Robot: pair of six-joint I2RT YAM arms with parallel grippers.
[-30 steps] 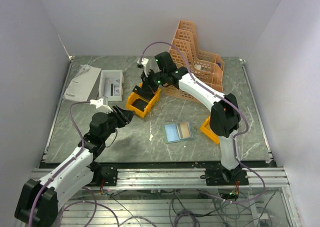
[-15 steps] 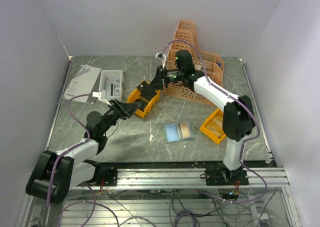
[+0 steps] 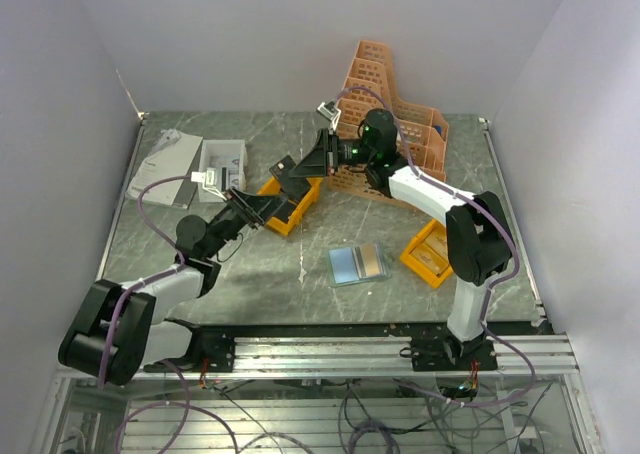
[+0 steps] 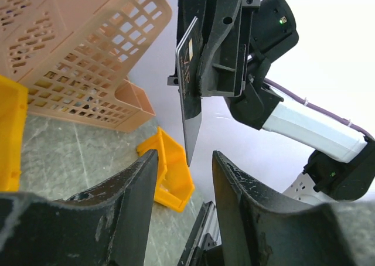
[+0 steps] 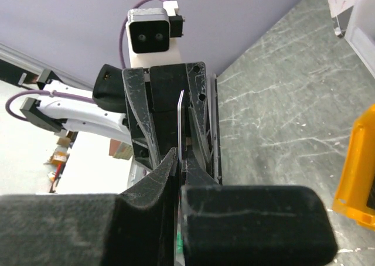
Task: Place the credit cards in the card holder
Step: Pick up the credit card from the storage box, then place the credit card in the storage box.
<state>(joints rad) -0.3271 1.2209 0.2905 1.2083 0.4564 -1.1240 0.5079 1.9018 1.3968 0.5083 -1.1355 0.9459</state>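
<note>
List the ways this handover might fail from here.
1. The card hangs edge-down from the shut right claw. Only its lower corner sits between the fingers of the open left claw. Closing now may catch just that corner, so the card could twist or slip.
2. If the right claw lets go before the left claw grips, the card would likely drop into the yellow bin below, away from the open card holder.

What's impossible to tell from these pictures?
- Print on the card: left wrist view, steep angle, dark.
- Whether the left pincer touches it: wrist views, depth unclear.
- Card holder pockets: top view, too small.
- Yellow bin contents: top view, left pincer and right pincer cover it.
</note>
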